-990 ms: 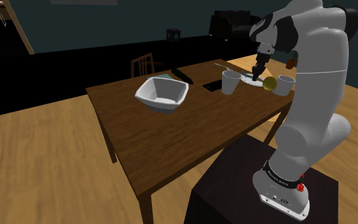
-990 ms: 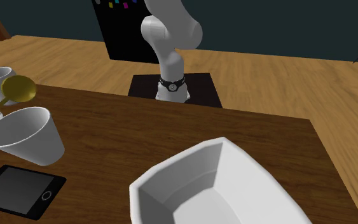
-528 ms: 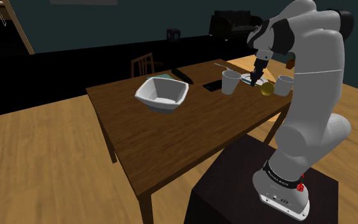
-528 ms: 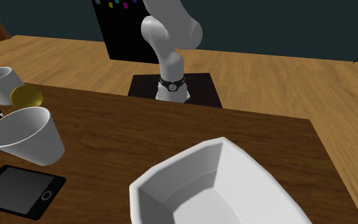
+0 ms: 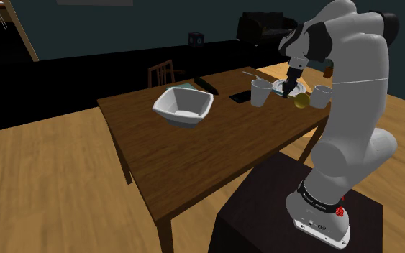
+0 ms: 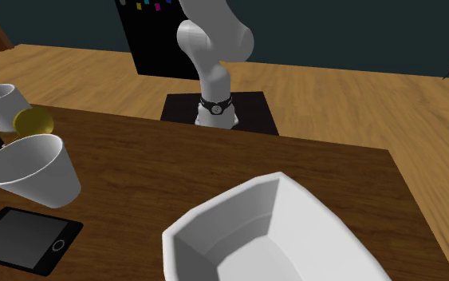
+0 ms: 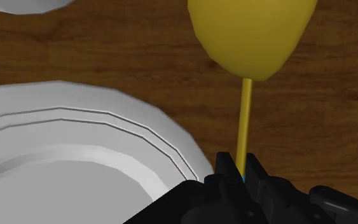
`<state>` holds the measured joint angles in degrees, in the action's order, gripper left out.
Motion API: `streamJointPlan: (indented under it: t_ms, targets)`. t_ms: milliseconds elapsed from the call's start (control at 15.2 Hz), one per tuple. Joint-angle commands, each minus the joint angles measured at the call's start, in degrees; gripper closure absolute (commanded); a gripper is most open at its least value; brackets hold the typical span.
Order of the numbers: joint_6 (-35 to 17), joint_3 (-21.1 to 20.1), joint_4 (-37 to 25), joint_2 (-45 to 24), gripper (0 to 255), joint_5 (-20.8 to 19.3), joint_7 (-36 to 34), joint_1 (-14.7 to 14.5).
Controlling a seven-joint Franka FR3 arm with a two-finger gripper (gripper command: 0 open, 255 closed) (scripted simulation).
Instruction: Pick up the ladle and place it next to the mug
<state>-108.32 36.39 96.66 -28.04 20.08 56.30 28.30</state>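
The gripper (image 7: 241, 167) is clamped on the thin yellow handle of the ladle (image 7: 250, 32), with the two black fingers (image 7: 225, 167) pressed against the handle from either side. The handle extends straight out from the fingertips to the rounded yellow bowl of the ladle. In the shoulder view, the gripper (image 5: 287, 89) is positioned low over the far right corner of the wooden table (image 5: 193, 154). The ladle (image 5: 301, 101) is located between the left cup (image 5: 260, 93) and the right cup (image 5: 323, 95), both white; which of the two is the mug cannot be determined. The ladle bowl is over bare wood, just beside the rim of the white plate (image 7: 63, 159). Contact between the ladle bowl and the table cannot be determined. In the second exterior view, the ladle (image 6: 33, 121) is between the two cups, near the left edge. The white bowl (image 5: 183, 106) stands well apart, toward the shoulder view's left. A black tablet (image 5: 240, 95) lies flat just beside the left cup.
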Motion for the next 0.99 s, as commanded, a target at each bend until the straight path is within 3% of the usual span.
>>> streamJointPlan:
  t_ms: [0, 330, 594, 924]
  targets:
    - [-0.07, 0.03, 0.02, -0.11, 0, -0.01, -0.01, 0.06]
    - [-0.09, 0.04, 0.08, -0.08, 0, -0.03, -0.02, 0.03]
    - [6.61, 0.77, -5.93, 0.96, 0, -1.27, -0.99, 0.79]
    - [6.61, 0.78, -5.93, 0.96, 0, -1.27, -0.99, 0.79]
